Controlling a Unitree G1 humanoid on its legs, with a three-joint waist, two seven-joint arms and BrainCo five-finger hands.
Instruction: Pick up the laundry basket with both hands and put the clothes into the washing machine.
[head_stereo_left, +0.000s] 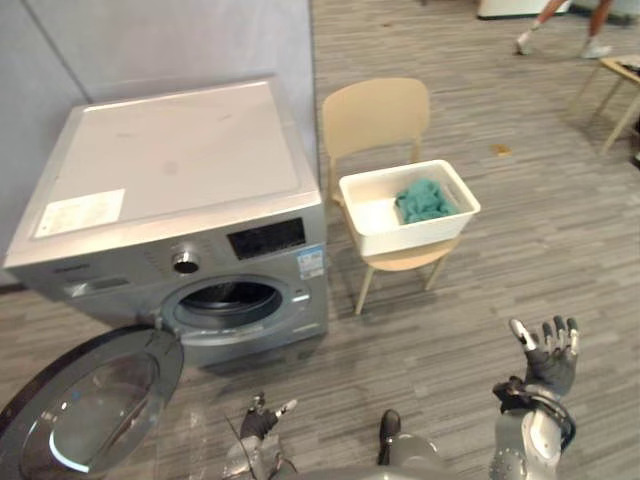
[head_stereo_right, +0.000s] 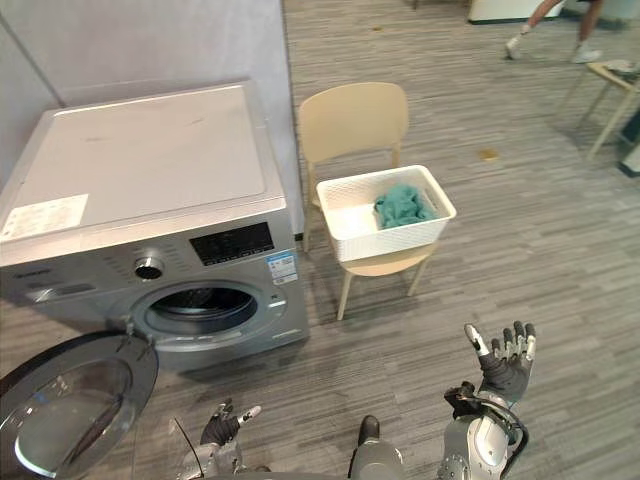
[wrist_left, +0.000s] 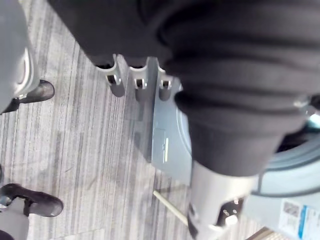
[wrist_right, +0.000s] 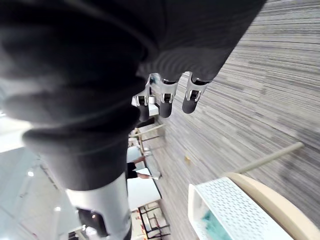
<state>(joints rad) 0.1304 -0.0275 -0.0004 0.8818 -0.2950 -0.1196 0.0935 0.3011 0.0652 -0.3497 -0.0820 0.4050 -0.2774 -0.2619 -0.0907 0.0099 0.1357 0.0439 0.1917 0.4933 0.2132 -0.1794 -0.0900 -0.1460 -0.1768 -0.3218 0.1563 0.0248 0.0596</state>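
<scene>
Standing at your left is the washing machine (head_stereo_left: 170, 160), big and silver, its round door (head_stereo_left: 90, 400) hanging wide open toward you, drum mouth showing. Just right of it you've got the pale chair (head_stereo_left: 377, 112), and on its seat sits the white laundry basket (head_stereo_left: 415, 235), teal clothes (head_stereo_left: 424, 200) bundled toward its right side. Your right hand (head_stereo_left: 552, 362) is up, low on the right, fingers spread apart, holding nothing, well apart from the basket. Your left hand (head_stereo_left: 258, 422) is down near the door, fingers apart too, empty.
</scene>
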